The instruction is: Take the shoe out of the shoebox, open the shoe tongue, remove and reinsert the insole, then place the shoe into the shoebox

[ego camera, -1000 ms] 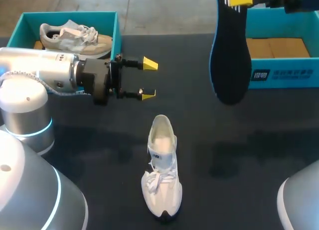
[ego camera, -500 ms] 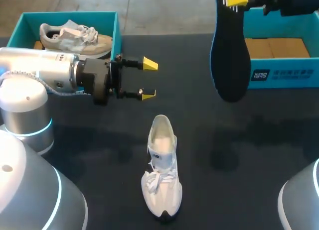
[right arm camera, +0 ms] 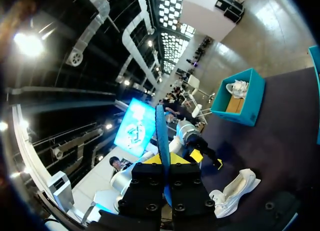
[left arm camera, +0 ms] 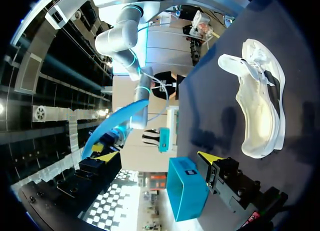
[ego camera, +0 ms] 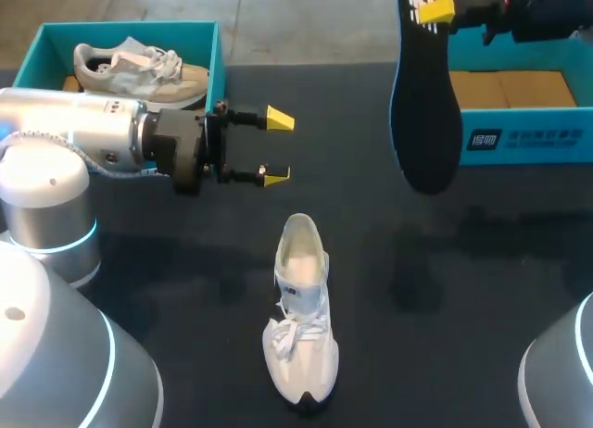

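At ten o'clock on the bench (ego camera: 463, 308), a teal shoebox (ego camera: 219, 57) holds a grey shoe (ego camera: 139, 69) that plays no visible part yet. Just past it, toward the middle, the left gripper (ego camera: 276, 147) hangs with its fingers spread wide and nothing between them. Down at six o'clock the white shoe (ego camera: 301, 317) lies on the bench, out of any box, its mouth showing pale and bare inside, so I judge the take-out and the insole removal done. Whether the tongue is fully pulled back is hard to tell, since the laces bunch over it. Up at one o'clock the dark insole (ego camera: 424, 122) dangles toe-down, pinched at its heel end by the right gripper (ego camera: 428, 8), fingers clenched on it from both sides. Only one yellow tip shows from above, and the insole's heel is cut off. At two o'clock sits the second shoebox (ego camera: 528, 141), partly out of view. Reinserting the insole and boxing the shoe remain.
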You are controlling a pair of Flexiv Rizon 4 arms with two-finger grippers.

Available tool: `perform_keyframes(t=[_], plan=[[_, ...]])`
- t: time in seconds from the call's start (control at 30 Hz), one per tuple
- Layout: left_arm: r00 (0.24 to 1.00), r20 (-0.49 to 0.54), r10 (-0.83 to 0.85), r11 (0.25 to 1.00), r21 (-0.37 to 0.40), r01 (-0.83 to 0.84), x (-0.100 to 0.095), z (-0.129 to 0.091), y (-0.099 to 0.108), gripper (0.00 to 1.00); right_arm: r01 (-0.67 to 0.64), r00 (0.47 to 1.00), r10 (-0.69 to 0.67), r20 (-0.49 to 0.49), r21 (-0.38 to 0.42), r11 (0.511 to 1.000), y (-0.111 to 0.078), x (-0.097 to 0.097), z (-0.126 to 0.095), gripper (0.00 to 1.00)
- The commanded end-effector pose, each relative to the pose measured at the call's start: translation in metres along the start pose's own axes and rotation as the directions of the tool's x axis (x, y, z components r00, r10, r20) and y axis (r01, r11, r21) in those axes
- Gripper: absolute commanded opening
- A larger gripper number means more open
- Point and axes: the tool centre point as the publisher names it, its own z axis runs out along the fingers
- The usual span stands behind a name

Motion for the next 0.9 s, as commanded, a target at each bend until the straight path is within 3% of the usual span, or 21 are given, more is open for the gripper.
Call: perform_keyframes(t=[0.03, 0.2, 0.4, 0.9], plan=[[1.000, 0.003, 0.002, 1.000, -0.002, -0.002, 0.001, 0.001, 0.000, 1.00, 0.000, 1.000, 0.000, 0.001, 0.003, 1.000, 0.002, 0.000, 0.001, 0.00], [1.000, 0.003, 0.002, 1.000, -0.002, -0.002, 0.001, 0.001, 0.000, 1.00, 0.000, 1.000, 0.000, 0.001, 0.003, 1.000, 0.002, 0.000, 0.001, 0.00], [1.000, 0.003, 0.002, 1.000, -0.002, -0.002, 0.001, 0.001, 0.000, 1.00, -0.151, 0.986, 0.152, -0.072, 0.012, 0.988, 0.008, -0.038, 0.013, 0.00], [1.000, 0.003, 0.002, 1.000, -0.002, -0.002, 0.001, 0.001, 0.000, 1.00, -0.283, 0.958, 0.283, -0.048, -0.008, 0.959, 0.008, -0.071, 0.022, 0.00]])
